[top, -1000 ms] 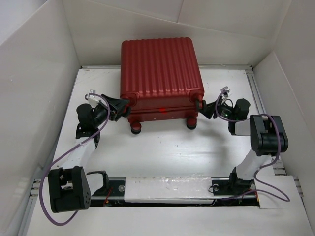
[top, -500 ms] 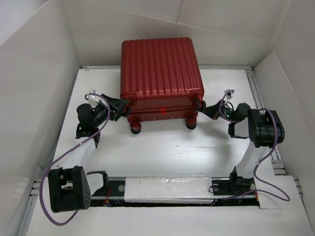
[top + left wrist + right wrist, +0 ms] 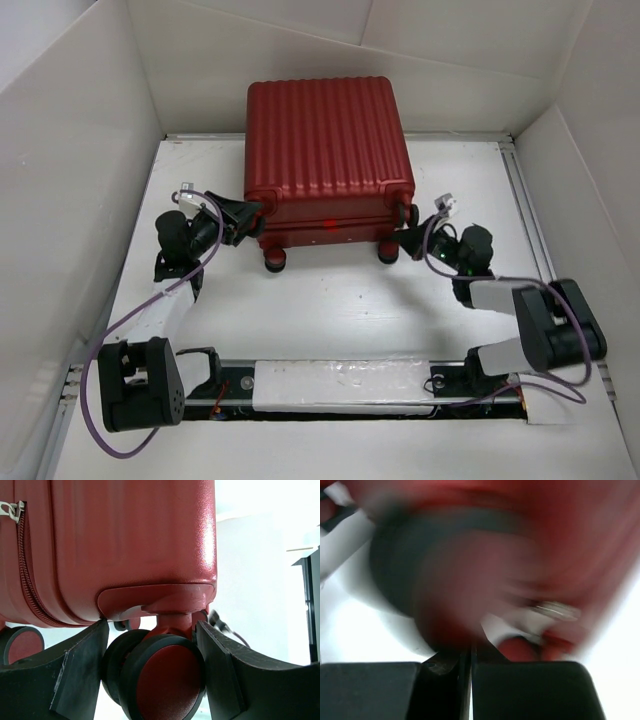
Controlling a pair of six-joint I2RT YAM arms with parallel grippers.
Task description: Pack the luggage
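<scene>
Top external, luggage: closed, flat at the middle of the tabletop's far edge; contents hidden.
Left gripper: fingers clamp the near-left wheel.
Right gripper: fingers pressed together, empty, beside the near-right wheel.
Advice: grip that wheel squarely so the luggage cannot swivel.

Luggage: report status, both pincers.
Left pincer shut on a corner wheel. Right pincer shut, at the near right corner, view blurred. Luggage closed. No obstruction seen.
</scene>
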